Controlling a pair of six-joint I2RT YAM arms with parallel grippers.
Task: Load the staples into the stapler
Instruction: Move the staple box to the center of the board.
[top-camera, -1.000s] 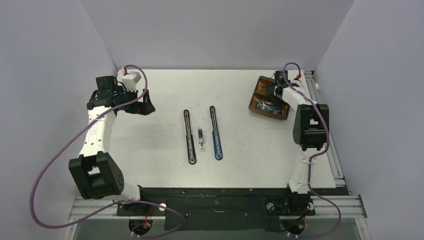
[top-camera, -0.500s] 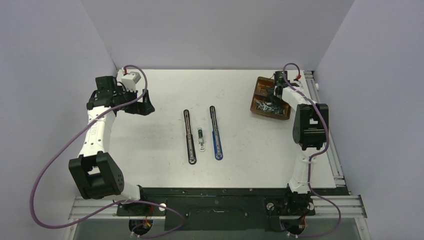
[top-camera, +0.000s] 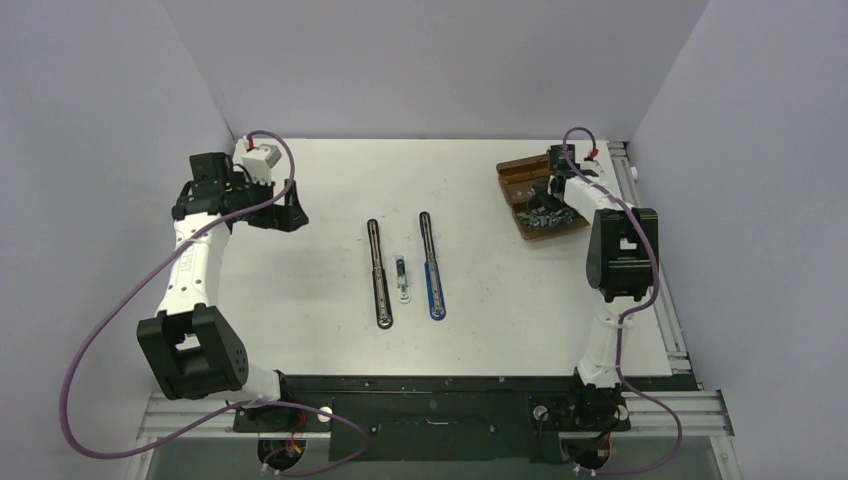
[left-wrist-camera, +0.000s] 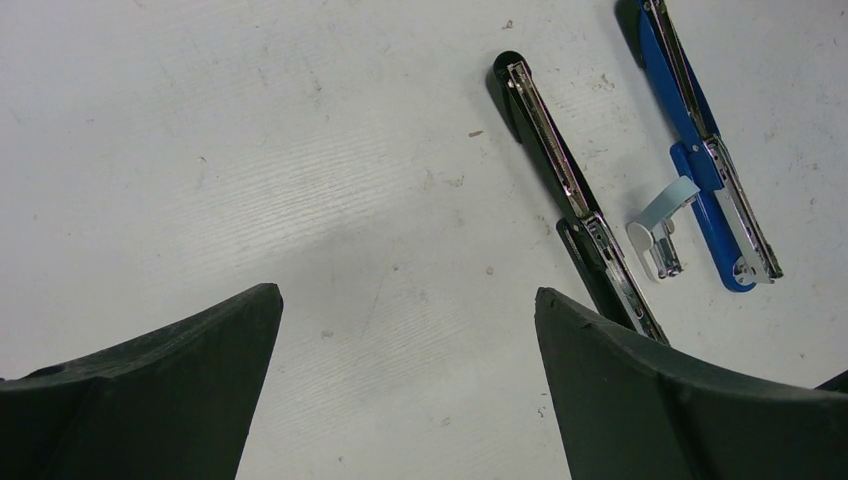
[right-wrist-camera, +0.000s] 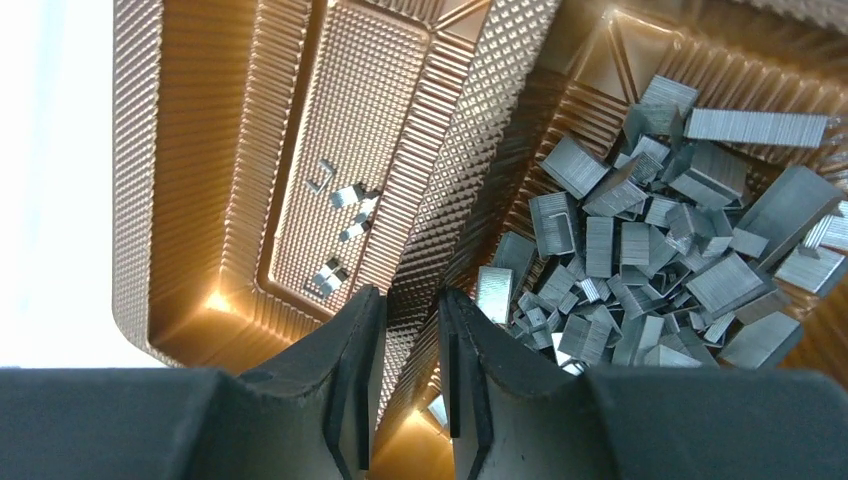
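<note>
The staples (right-wrist-camera: 660, 250) lie in a loose heap in one compartment of the brown tray (right-wrist-camera: 160, 150), which sits at the far right of the counter (top-camera: 300, 300), right under the right arm. The right gripper (right-wrist-camera: 410, 295) is down in the tray. Its jaws are drawn nearly together astride the ridge between the two compartments, which they appear to pinch, and no strip is between them. In the wrist view the heap lies just to the right of the jaws, beyond that ridge. The other compartment holds only a few stray bits. The strips point every way, so there is no common long axis to line up on; a longer one at the heap's edge looks the easiest to pick. The left gripper (left-wrist-camera: 405, 300) hangs over bare counter at the far left, its jaws fully spread and empty. The black stapler (top-camera: 379, 272) and the blue stapler (top-camera: 432, 265) lie opened flat side by side mid-counter, their long axes running near to far, well apart from the tray. The right arm is clearly the nearer to the staples.
</note>
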